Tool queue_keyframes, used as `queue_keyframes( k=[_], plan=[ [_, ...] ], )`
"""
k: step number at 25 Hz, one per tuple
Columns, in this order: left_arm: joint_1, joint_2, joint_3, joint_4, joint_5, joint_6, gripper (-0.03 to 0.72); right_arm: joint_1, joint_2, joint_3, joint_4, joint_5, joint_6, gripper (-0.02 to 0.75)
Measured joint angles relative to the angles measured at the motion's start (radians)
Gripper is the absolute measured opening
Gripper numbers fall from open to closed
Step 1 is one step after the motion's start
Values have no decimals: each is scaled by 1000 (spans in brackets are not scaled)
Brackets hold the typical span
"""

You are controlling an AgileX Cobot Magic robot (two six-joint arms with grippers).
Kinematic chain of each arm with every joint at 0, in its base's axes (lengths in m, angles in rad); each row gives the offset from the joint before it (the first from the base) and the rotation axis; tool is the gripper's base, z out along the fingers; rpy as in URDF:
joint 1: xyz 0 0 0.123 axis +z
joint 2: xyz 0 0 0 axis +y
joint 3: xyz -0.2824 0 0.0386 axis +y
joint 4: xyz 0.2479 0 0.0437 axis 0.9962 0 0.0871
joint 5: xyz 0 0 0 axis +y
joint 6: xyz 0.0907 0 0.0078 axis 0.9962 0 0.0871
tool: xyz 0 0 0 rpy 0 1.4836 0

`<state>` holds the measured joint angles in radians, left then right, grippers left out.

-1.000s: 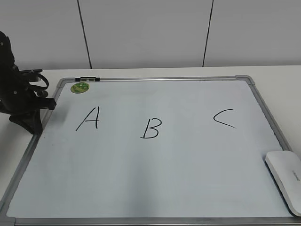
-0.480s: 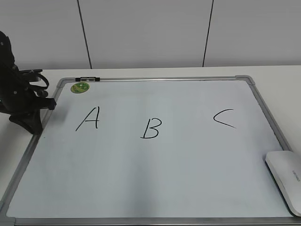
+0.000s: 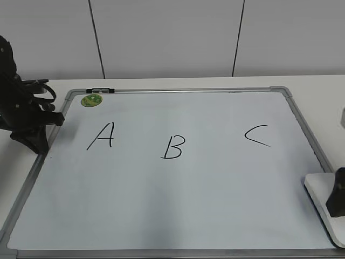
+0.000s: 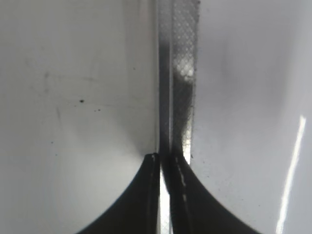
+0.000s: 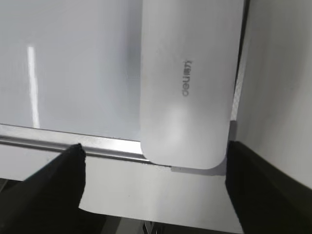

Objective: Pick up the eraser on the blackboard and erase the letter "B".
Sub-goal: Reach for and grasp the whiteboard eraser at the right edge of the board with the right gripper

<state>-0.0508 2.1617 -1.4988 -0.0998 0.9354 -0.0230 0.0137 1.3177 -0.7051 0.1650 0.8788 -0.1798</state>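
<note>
The blackboard [image 3: 215,189] is a white dry-erase board with a silver frame, lying flat. It bears a black "A" [image 3: 101,136], the letter "B" [image 3: 173,147] and a "C" [image 3: 256,135]. The eraser [image 3: 318,190], a white rounded block, lies over the board's right frame near the front corner. My right gripper [image 3: 337,200] is open and hovers over it. In the right wrist view its fingers [image 5: 153,150] straddle the eraser's [image 5: 187,83] near end, apart from it. My left gripper [image 3: 33,129] is shut and empty at the board's left frame [image 4: 178,73], with its tips [image 4: 164,157] on the frame.
A round green sticker [image 3: 91,100] sits at the board's back left corner, with a small black clip [image 3: 100,90] on the top frame. The board lies on a white table [image 3: 318,83] in front of a white panelled wall. The table's edge lies just beyond the eraser [image 5: 161,195].
My right gripper has come into the exterior view from the right edge and now covers part of the eraser. The left arm and the eraser have not moved.
</note>
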Motion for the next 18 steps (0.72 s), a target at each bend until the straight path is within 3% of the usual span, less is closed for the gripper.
queue_keyframes(
  k=[18],
  plan=[
    [0, 0, 0, 0, 1, 0, 21, 0, 209, -29, -45, -142, 55, 671]
  ],
)
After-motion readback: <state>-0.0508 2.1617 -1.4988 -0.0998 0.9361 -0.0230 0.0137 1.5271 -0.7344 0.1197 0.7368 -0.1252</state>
